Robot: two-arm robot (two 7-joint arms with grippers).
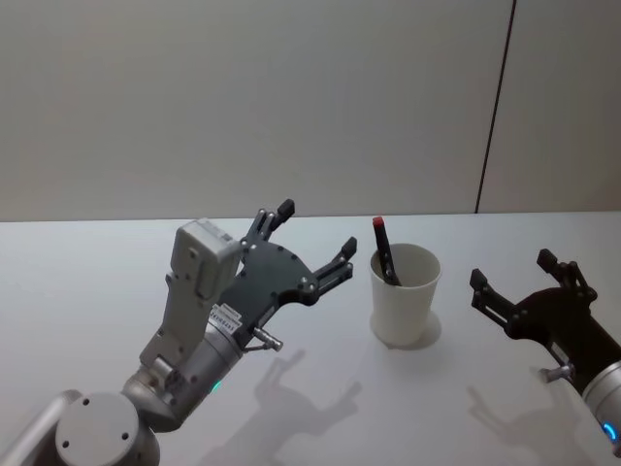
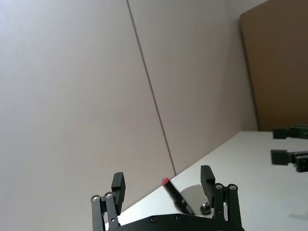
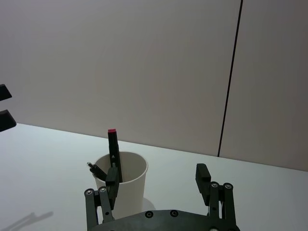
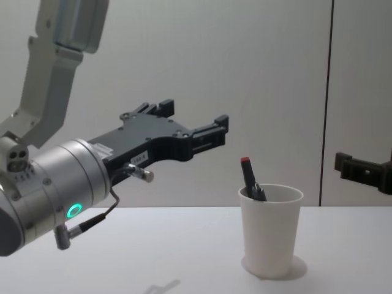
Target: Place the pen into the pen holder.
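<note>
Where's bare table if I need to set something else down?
Bare tabletop lies left of the pen holder, under and beyond the open left gripper, and in the gap between cup and open right gripper. The cup already holds the pen.

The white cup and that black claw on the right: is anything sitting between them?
Nothing: in the head view only bare table separates the pen holder from the open right gripper.

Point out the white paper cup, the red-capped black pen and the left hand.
White paper cup [image 1: 403, 309], head view, front wall.
Red-capped black pen [image 1: 381, 247], head view, upper barrel.
Left hand [image 1: 315, 240], head view, midway between fingertips.
</note>
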